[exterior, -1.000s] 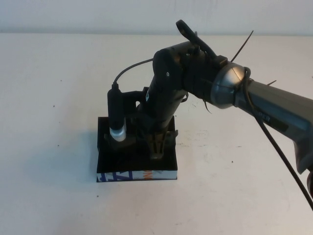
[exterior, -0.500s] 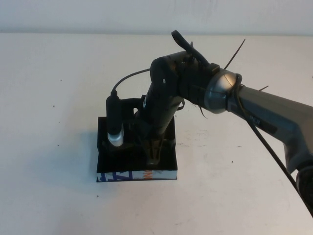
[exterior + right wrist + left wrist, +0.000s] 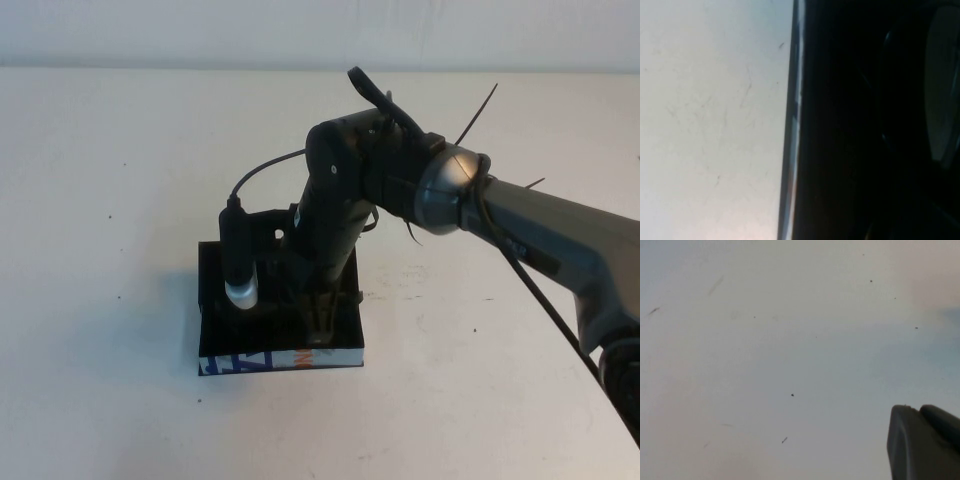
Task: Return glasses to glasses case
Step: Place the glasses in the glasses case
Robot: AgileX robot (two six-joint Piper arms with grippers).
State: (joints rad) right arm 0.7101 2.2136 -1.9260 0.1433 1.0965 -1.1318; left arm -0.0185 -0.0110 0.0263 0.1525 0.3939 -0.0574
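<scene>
Right gripper in glasses case; left gripper elsewhere.

Right end effector pointing steeply down; left end effector parked

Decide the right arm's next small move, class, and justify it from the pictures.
Probably release and lift clear: the right gripper is down inside the glasses case, and a lens of the glasses lies within it. The left gripper is over bare table.

Bright, soft shadows, blurry wrist views
</scene>
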